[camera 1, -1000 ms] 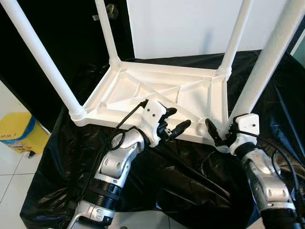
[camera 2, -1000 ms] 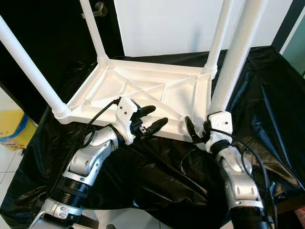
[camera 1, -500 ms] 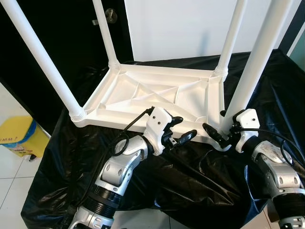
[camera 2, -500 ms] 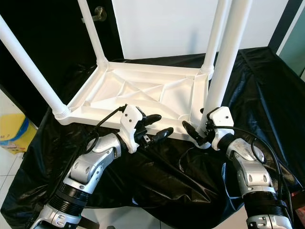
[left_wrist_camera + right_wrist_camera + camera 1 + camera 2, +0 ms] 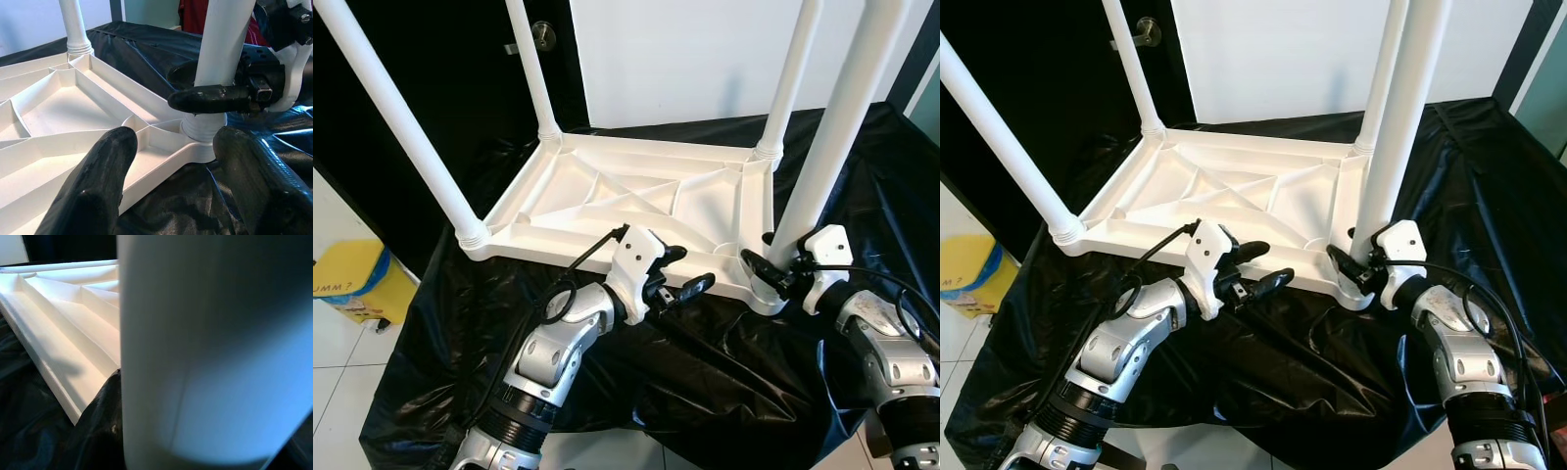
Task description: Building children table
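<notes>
A white plastic children's table top (image 5: 636, 196) lies upside down on a black sheet (image 5: 724, 382), with legs standing up from its corners. The near right leg (image 5: 832, 127) stands in its corner socket (image 5: 203, 132). My right gripper (image 5: 766, 272) is shut around this leg just above the socket, one finger (image 5: 215, 98) in front of the leg and one behind. The same leg (image 5: 210, 347) is very close in the right wrist view. My left gripper (image 5: 693, 267) is open and empty at the table top's front edge, left of that socket, its fingers (image 5: 98, 181) spread wide.
Three other legs rise at the near left (image 5: 406, 127), far left (image 5: 533, 69) and far right (image 5: 788, 83). A yellow bin (image 5: 352, 279) stands on the tiled floor to the left. A black door with a handle (image 5: 540, 31) is behind.
The near right leg has come slightly more upright in its socket, with my right gripper staying at its base. My left gripper has dropped back slightly from the table edge.
</notes>
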You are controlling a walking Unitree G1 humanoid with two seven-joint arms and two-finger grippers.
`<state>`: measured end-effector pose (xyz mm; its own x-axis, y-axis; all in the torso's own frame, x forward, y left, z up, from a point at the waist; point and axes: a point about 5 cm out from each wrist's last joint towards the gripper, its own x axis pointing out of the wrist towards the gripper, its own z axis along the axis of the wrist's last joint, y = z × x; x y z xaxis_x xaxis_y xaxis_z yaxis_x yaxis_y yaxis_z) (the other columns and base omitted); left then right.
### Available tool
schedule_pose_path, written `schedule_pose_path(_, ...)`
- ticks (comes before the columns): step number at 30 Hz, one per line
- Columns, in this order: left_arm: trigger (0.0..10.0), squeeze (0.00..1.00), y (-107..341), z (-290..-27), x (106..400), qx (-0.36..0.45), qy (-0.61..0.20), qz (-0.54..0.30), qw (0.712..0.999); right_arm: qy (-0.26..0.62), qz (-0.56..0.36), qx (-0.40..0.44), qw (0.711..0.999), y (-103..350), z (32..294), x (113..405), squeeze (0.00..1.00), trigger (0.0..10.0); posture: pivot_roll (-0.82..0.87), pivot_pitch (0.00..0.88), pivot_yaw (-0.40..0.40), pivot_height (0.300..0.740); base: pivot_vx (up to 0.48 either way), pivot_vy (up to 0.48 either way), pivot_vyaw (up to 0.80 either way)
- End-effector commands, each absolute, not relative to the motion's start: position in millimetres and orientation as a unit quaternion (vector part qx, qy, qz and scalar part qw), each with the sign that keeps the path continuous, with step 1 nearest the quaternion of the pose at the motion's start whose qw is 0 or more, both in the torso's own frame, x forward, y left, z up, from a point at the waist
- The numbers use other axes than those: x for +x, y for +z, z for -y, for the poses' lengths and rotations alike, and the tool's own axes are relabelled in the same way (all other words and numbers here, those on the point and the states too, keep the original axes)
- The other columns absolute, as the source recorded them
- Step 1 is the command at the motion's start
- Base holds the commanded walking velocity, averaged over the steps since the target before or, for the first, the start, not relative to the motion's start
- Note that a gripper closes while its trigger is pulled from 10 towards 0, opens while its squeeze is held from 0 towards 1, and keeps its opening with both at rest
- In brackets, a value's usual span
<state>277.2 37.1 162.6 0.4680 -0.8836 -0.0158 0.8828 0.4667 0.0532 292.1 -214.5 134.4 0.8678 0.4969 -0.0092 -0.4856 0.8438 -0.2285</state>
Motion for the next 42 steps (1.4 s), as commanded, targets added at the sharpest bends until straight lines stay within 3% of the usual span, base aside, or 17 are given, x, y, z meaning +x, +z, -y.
schedule_pose_path(1,10.0,0.0,164.4,-35.8,272.9,0.033,-0.562,0.004,0.827,0.245,-0.011,-0.104,0.964,116.8,209.9,285.7,0.0,10.0,-0.18,0.0,0.066,0.74,0.0,0.0,0.0)
schedule_pose_path(7,10.0,0.0,164.7,-36.2,274.8,0.029,-0.554,0.003,0.832,0.197,-0.004,-0.092,0.976,114.7,204.6,281.8,0.0,10.0,-0.18,0.005,0.064,0.74,0.0,0.0,0.0)
schedule_pose_path(11,10.0,0.0,163.2,-34.5,273.0,0.023,-0.548,0.002,0.836,0.105,-0.007,-0.067,0.992,110.8,194.0,275.4,0.0,10.0,-0.19,0.012,0.053,0.74,0.0,0.0,0.0)
schedule_pose_path(16,10.0,0.0,163.1,-34.4,272.7,0.022,-0.547,0.002,0.837,0.083,-0.009,-0.059,0.995,109.5,191.6,273.9,0.0,10.0,-0.19,0.012,0.048,0.74,0.0,0.0,0.0)
schedule_pose_path(24,10.0,0.0,163.0,-34.6,274.0,0.014,-0.531,0.004,0.847,-0.043,-0.012,-0.005,0.999,106.6,164.3,265.6,0.0,10.0,-0.18,0.019,0.025,0.74,0.0,0.0,0.0)
schedule_pose_path(39,10.0,0.0,165.1,-37.1,276.7,0.013,-0.52,0.007,0.854,-0.057,0.009,-0.001,0.998,118.2,149.8,262.9,0.01,10.0,-0.17,0.029,0.029,0.74,0.0,0.0,0.0)
schedule_pose_path(40,10.0,0.0,165.8,-37.6,276.9,0.014,-0.519,0.008,0.855,-0.06,0.012,-0.005,0.998,119.2,149.7,262.6,0.64,10.0,-0.16,0.031,0.029,0.74,0.0,0.0,0.0)
schedule_pose_path(42,10.0,0.0,166.2,-37.9,277.0,0.014,-0.519,0.009,0.855,-0.062,0.015,-0.007,0.998,119.9,149.7,262.4,0.64,10.0,-0.16,0.031,0.029,0.74,0.0,0.0,0.0)
